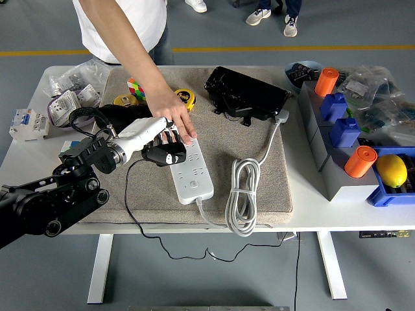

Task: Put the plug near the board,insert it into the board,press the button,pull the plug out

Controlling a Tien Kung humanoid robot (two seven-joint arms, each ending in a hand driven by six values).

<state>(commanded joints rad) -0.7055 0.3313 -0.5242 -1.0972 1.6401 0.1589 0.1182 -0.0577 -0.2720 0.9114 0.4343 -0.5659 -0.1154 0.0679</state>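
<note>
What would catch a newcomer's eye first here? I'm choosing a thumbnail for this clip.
The robot's left hand grips a black plug at the left edge of the white power strip, mid-mat. A person's hand reaches from the far side, pressing the strip's far end. At right, a yellow lemon sits in a blue bin.

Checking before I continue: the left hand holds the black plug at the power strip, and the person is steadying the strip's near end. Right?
Not quite. The head view shows the person's hand pressing the strip's far end, not the near one. The left hand does hold the plug at the strip.
</note>
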